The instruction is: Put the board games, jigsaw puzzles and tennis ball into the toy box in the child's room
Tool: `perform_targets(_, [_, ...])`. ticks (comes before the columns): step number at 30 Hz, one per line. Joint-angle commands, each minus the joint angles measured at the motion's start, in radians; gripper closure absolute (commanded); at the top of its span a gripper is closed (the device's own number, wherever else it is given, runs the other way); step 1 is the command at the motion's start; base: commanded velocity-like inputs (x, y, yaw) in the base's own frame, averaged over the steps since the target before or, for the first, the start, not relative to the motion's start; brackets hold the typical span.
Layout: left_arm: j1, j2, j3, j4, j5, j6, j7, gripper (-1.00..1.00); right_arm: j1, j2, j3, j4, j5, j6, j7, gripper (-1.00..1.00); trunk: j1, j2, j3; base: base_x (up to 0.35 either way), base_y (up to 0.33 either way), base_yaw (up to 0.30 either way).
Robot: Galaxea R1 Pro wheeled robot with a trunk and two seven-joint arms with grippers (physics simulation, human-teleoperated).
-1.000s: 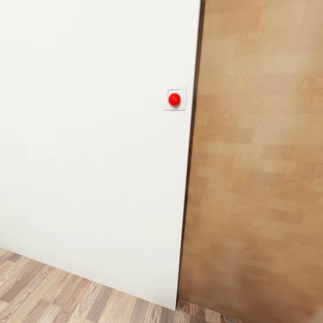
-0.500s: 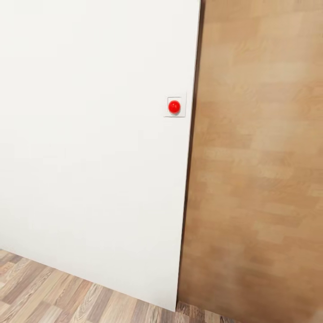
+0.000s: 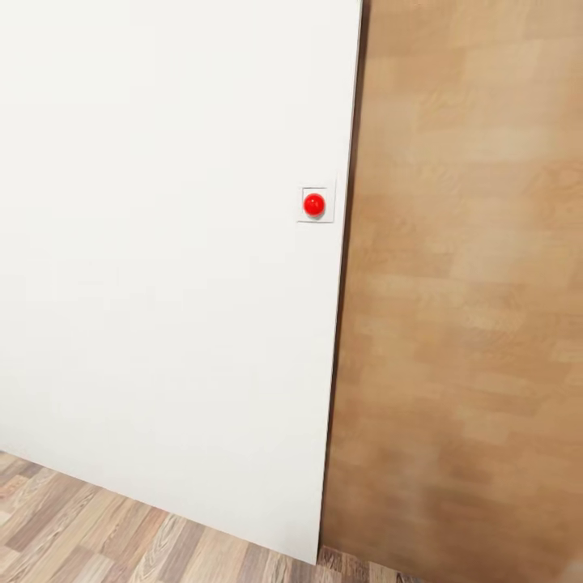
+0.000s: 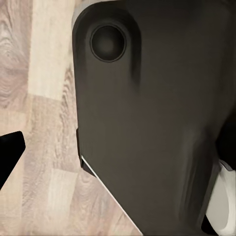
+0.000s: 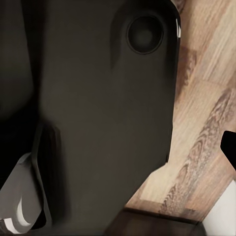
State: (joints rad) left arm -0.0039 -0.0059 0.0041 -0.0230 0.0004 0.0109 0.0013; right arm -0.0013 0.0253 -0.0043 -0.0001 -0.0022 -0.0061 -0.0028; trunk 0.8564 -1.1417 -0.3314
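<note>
The toys, the toy box, the bed and the table are all out of view. In the left wrist view one dark fingertip (image 4: 10,150) of my left gripper pokes in at the picture's edge, over wood-plank floor (image 4: 44,98) beside my dark base shell (image 4: 157,123). The right wrist view has a dark fingertip (image 5: 229,145) of my right gripper at its edge, over floor planks (image 5: 206,98) next to the same dark body (image 5: 98,123). Nothing is seen between the fingers, and the frames do not tell how the jaws stand.
Close ahead in the head view stands a plain white wall (image 3: 162,243) with a small red round button (image 3: 314,204) on a white plate. A blurred wood-grain door panel (image 3: 470,283) adjoins it on the right. Plank floor (image 3: 81,526) runs along the wall's foot.
The red button sits lower in the head view than a second ago, while the wall edge holds its place. The camera has shifted, not the things.
</note>
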Motion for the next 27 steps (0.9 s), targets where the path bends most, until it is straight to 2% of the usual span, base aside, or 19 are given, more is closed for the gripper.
perform_targets(1, [0.0,0.0,0.0,-0.001,0.0,0.001,0.0,-1.0,0.0,0.0,0.0,0.0,0.0,-0.001,0.0,-1.0,-0.004,0.007,0.002,0.0,0.0,0.0])
perform_targets(10, [-0.001,0.015,0.0,-0.029,0.002,0.022,0.0,-1.0,0.0,0.004,-0.002,0.0,-0.001,-0.005,0.0,-1.0,-0.038,0.07,0.031,0.0,0.0,0.0])
perform_targets(27, [-0.001,0.023,0.0,-0.032,0.003,0.025,0.0,-1.0,0.0,0.016,0.0,0.0,-0.002,-0.1,0.0,-1.0,-0.104,0.189,0.084,0.0,0.0,0.0])
